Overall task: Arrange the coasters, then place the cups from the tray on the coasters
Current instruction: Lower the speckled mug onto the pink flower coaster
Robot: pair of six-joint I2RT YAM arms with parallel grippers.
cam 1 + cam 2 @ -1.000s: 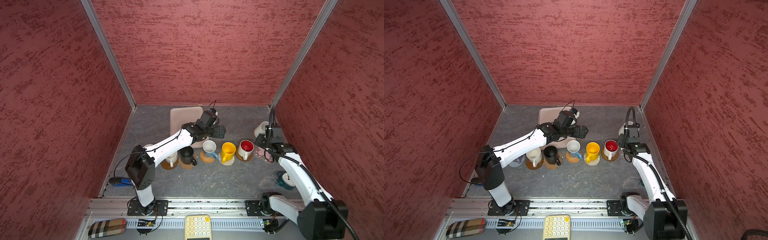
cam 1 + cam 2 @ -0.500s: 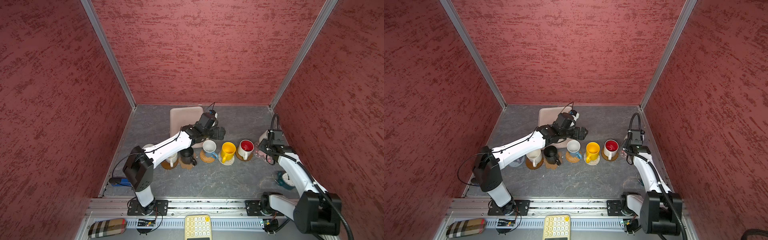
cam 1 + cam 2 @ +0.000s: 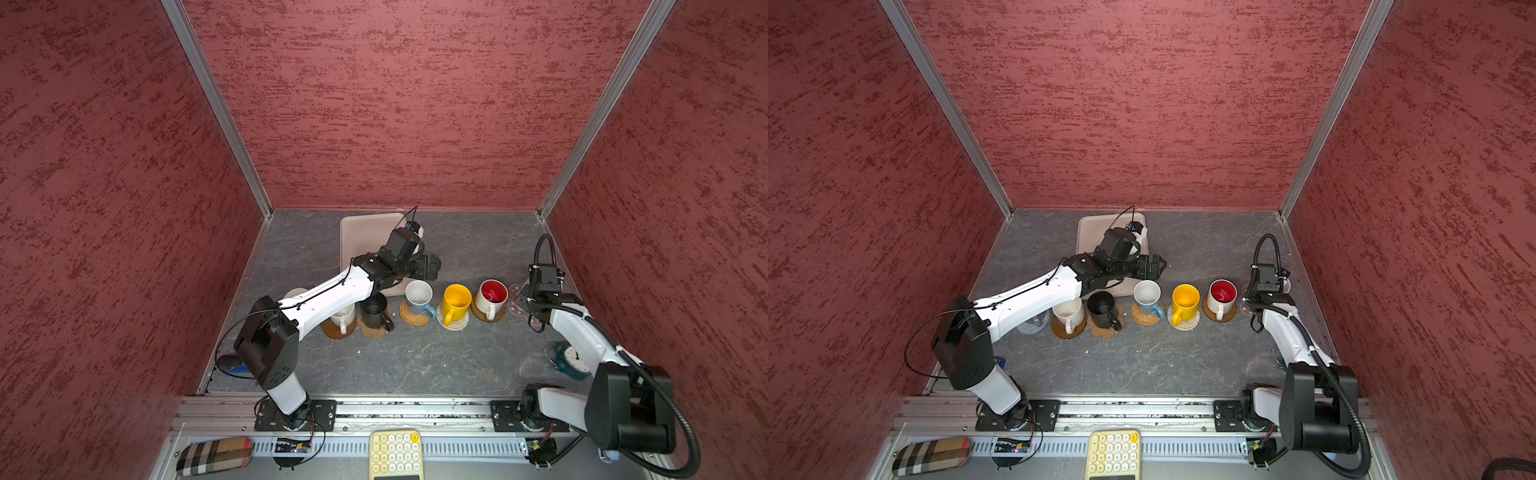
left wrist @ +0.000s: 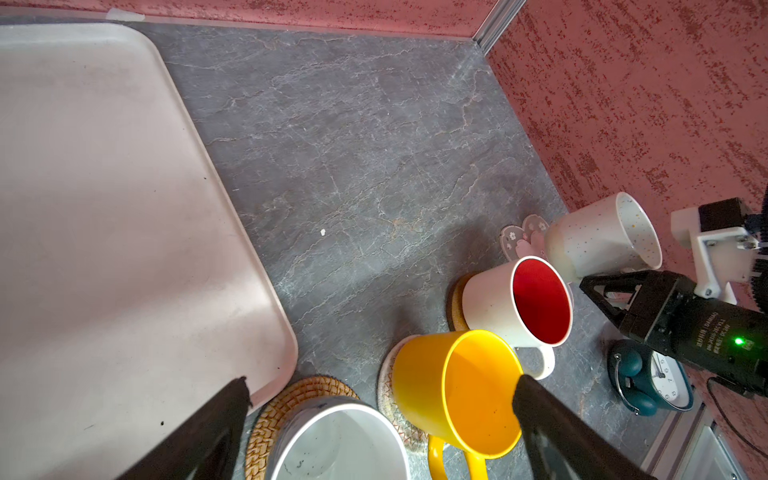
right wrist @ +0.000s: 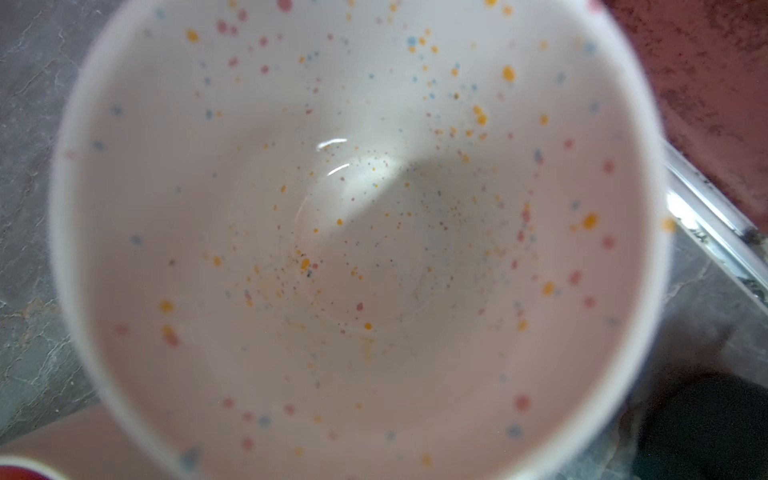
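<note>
Left wrist view, right side: right gripper (image 4: 588, 286) clamps the speckled mug (image 4: 598, 239), tilted over the pink flower coaster (image 4: 517, 241), apparently to seat it; left gripper (image 4: 382, 380) gapes wide, empty, at frame bottom.

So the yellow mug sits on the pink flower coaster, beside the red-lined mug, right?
No. The yellow mug sits on the whitish woven coaster, not the pink flower one, beside the red-lined mug, as a top view shows.
</note>
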